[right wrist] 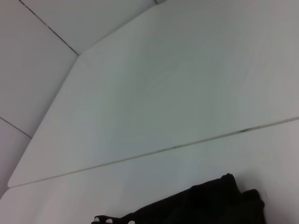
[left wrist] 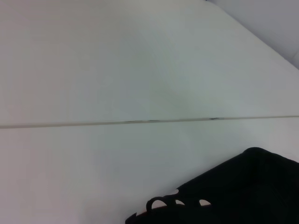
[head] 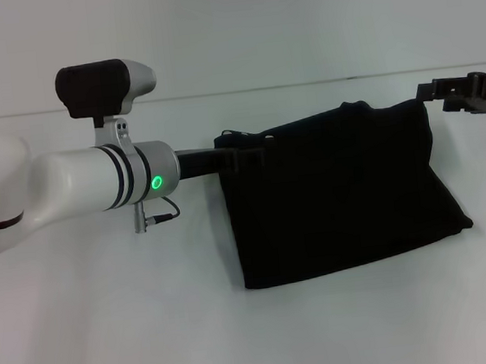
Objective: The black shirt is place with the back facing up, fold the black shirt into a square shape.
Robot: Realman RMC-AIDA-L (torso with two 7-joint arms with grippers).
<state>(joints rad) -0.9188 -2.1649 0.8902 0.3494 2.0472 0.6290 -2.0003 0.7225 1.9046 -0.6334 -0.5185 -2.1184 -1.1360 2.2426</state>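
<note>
The black shirt (head: pixel 340 193) lies on the white table as a folded, roughly rectangular shape with its plain side up; no lettering shows. My left gripper (head: pixel 245 156) reaches in from the left and is at the shirt's far left corner, dark against the cloth. My right gripper (head: pixel 432 91) is at the shirt's far right corner, just beside its edge. A corner of the shirt shows in the left wrist view (left wrist: pixel 243 186) and in the right wrist view (right wrist: pixel 210 205).
The white table (head: pixel 242 338) has a thin seam (head: pixel 302 84) running across behind the shirt; the seam also shows in both wrist views. My white left forearm (head: pixel 78 186) spans the left side of the table.
</note>
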